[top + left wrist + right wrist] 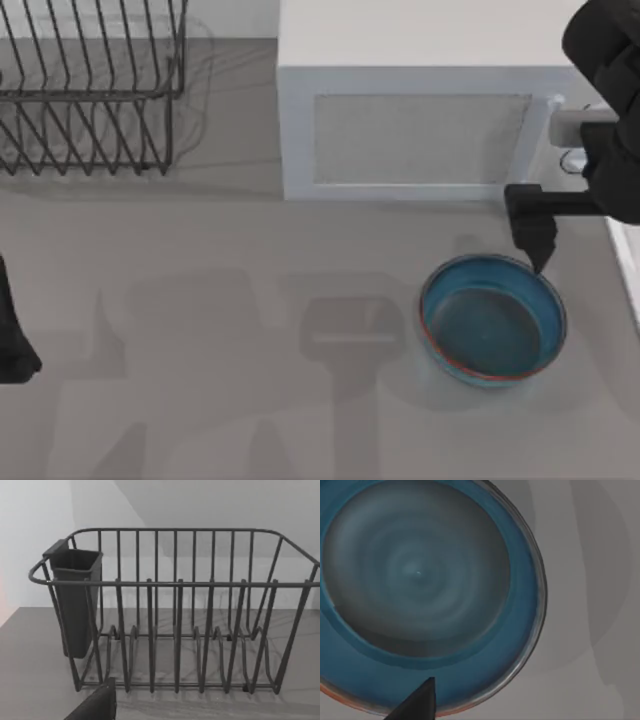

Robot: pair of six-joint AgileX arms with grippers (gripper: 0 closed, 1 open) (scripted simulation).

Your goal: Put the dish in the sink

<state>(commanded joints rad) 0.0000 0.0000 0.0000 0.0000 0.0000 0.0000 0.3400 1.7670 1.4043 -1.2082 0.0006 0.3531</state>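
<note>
dish (492,322) sat on the table (250,300) at the right, just in front of the microwave (420,130). right gripper (541,262) hung over its far rim; i could not tell how its jaws stood. left arm (12,330) was parked at the left edge, near the dish rack (175,615).

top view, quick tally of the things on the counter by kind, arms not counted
Blue dish: 1
White microwave: 1
Dark wire dish rack: 1
Dark utensil cup on the rack: 1
Total: 4
</note>
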